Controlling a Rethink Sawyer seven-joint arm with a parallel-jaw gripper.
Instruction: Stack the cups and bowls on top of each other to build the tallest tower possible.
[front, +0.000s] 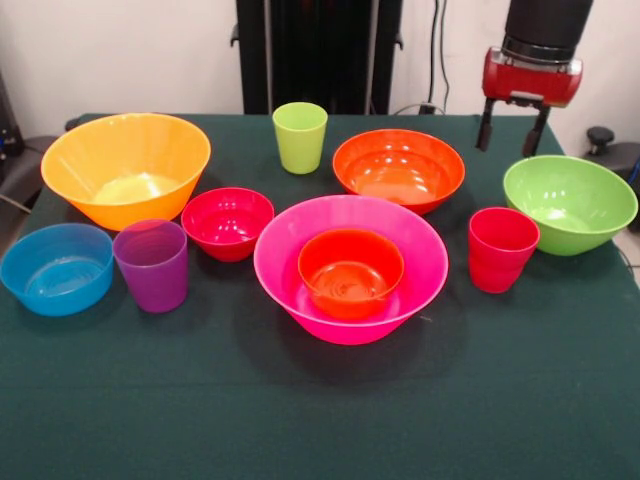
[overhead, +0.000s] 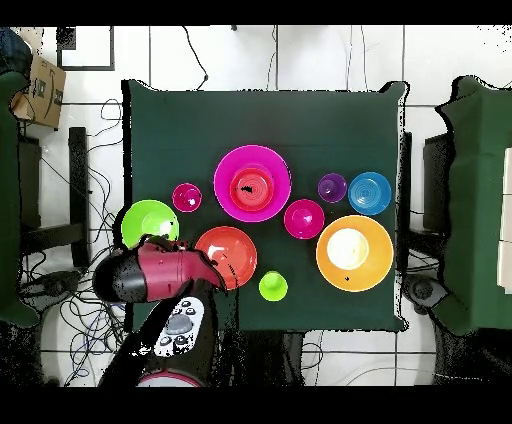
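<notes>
The wide pink bowl (front: 275, 250) (overhead: 225, 183) stands mid-table with the small orange bowl (front: 350, 272) (overhead: 248, 186) nested in it. Standing alone around it are the yellow-orange bowl (front: 125, 165), orange-red bowl (front: 398, 168), green bowl (front: 568, 200), small red bowl (front: 227, 222) and blue bowl (front: 56, 268). The lime cup (front: 299, 135), purple cup (front: 152, 265) and red cup (front: 500, 248) stand upright and apart. My gripper (front: 512, 127) is open and empty, raised above the table's far edge between the orange-red and green bowls. In the overhead view the arm (overhead: 150, 272) covers it.
The table wears a dark green cloth (front: 320, 420). The black pedestal (front: 318, 50) stands behind the lime cup. A cardboard box (overhead: 40, 90) and dark chairs (overhead: 480, 200) stand beside the table, with cables on the floor.
</notes>
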